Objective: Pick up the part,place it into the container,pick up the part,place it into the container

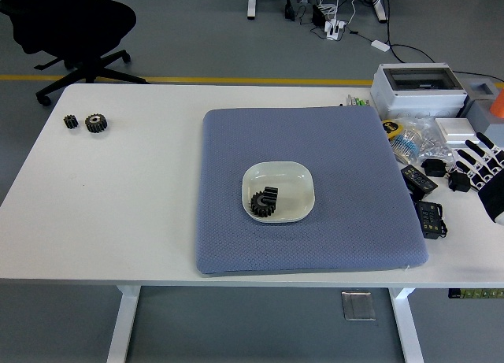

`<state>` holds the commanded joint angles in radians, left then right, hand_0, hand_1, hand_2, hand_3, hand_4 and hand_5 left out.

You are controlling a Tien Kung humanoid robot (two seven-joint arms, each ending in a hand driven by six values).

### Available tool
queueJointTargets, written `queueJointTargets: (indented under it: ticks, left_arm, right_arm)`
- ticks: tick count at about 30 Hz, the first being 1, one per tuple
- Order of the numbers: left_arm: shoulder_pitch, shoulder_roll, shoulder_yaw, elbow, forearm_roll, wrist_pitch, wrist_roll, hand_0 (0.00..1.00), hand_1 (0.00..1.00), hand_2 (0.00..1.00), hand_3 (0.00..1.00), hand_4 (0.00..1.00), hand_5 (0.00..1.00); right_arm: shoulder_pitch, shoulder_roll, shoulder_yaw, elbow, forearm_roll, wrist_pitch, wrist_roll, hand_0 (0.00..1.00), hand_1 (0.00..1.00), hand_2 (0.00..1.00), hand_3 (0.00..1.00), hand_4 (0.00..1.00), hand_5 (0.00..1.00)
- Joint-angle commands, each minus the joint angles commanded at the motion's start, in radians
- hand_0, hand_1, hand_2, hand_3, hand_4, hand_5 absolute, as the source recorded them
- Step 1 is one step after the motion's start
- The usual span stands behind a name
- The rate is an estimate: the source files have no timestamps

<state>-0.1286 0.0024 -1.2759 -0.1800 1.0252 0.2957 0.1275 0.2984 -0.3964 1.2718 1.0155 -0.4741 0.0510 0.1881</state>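
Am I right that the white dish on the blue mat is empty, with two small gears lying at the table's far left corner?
Not quite: the head view shows the white dish already holding black parts. It does sit on the blue mat, and two small gears do lie at the far left corner.

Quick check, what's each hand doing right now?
Left hand: not in view.
Right hand: open, fingers spread, holding nothing, at the table's right edge.
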Motion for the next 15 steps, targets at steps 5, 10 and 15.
queueJointTargets:
  ticks: [5,10,15]
  left_arm:
    - [-0.004,-0.001,0.001,0.000,-0.005,0.001,-0.001,0.623,0.601,0.646,0.555,0.644,0.571]
    - [-0.004,-0.002,0.001,0.000,-0.004,0.001,0.001,0.624,0.601,0.646,0.555,0.645,0.571]
    - [-0.005,-0.002,0.003,0.000,-0.004,0.000,0.001,0.624,0.599,0.645,0.554,0.644,0.571]
  right_arm:
    - [0.002,-0.002,0.003,0.003,0.013,-0.007,0.010,0.891,0.814,0.834,0.851,0.998,0.890]
    - [0.003,0.001,0.002,0.008,0.019,-0.011,0.019,0.857,0.798,0.823,0.827,0.998,0.888]
    - [0.006,-0.002,0.002,0.015,0.019,-0.013,0.024,0.852,0.792,0.820,0.818,0.998,0.886]
